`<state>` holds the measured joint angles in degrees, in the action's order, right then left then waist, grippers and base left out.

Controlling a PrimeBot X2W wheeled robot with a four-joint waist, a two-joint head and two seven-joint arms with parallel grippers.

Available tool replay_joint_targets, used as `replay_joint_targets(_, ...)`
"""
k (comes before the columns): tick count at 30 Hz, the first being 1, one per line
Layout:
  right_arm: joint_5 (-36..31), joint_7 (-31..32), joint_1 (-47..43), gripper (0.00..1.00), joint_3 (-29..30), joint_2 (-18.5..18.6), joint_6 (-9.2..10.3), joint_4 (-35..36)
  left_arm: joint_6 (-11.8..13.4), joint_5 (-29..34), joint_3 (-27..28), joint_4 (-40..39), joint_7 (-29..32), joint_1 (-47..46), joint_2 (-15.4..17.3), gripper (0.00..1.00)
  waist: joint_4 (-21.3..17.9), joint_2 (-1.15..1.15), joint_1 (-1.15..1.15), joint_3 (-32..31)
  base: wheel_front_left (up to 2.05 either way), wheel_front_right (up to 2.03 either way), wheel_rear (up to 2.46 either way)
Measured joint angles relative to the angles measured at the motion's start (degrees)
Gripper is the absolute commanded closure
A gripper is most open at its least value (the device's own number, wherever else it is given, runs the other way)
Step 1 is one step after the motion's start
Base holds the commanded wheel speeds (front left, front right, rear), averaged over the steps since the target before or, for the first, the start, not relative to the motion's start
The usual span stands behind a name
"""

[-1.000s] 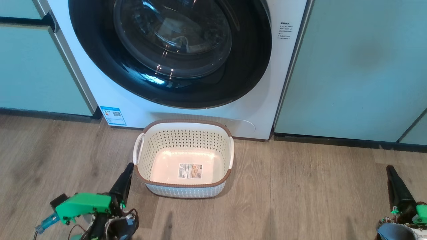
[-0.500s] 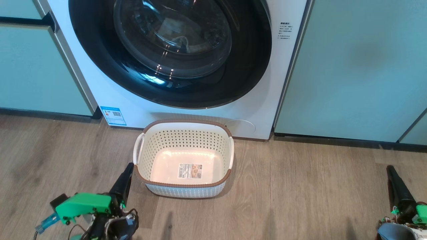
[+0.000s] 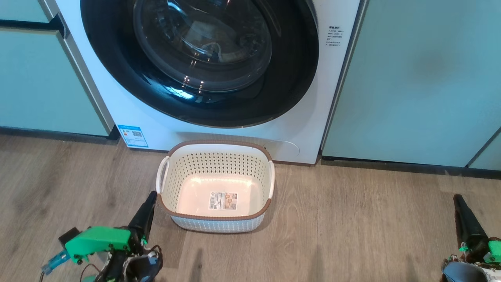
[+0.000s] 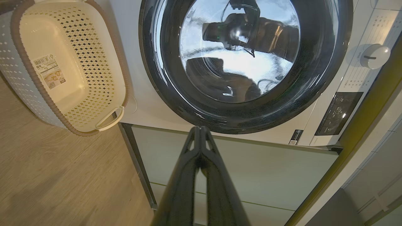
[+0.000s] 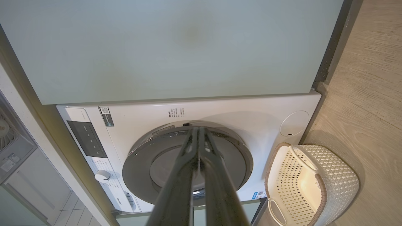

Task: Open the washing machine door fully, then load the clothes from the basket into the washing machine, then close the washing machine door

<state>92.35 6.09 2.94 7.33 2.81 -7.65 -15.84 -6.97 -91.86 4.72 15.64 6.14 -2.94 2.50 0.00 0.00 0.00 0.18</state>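
The washing machine door (image 3: 199, 58) sits shut, flat against the front of the washing machine (image 3: 301, 125), its glass bowl bulging outward toward the robot. Being round, it has no long axis. Reflections cover the glass, and what lies behind it cannot be made out.

Directly below the door, the basket (image 3: 219, 143) stands on the wooden floor (image 3: 352, 235), just in front of the machine's base. Its mouth faces up, its long axis runs side to side along the machine's front, and a white handle sits at each short end. The label (image 3: 223, 200) on its pale bottom is in full view. A blue sticker (image 3: 133, 136) marks the machine's lower left corner, and pale green cabinets (image 3: 411, 78) flank the machine on both sides.

The left gripper (image 3: 152, 196) hangs low just beside the basket's left near corner, apart from it. Its fingers (image 4: 188, 163) are pressed together on nothing. The right gripper (image 3: 457, 199) is well apart at the lower right, likewise clenched and holding nothing.

Against the pictures from a second and half a second ago, nothing differs: door, basket and both grippers lie in the same places.
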Motion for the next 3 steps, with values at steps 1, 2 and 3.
replay_joint_targets(1,0.0,0.0,0.0,1.0,0.0,0.0,0.0,0.0,0.0,0.0,0.0,0.0,0.0,0.0,0.0,1.0,0.0,0.0,0.0,0.0,0.0,0.0,0.0)
replay_joint_targets(2,0.0,0.0,0.0,1.0,0.0,0.0,0.0,0.0,0.0,0.0,0.0,0.0,0.0,0.0,0.0,1.0,0.0,0.0,0.0,0.0,0.0,0.0,0.0)
replay_joint_targets(3,0.0,0.0,0.0,1.0,0.0,0.0,0.0,0.0,0.0,0.0,0.0,0.0,0.0,0.0,-0.01,1.0,0.0,0.0,0.0,0.0,0.0,0.0,0.0)
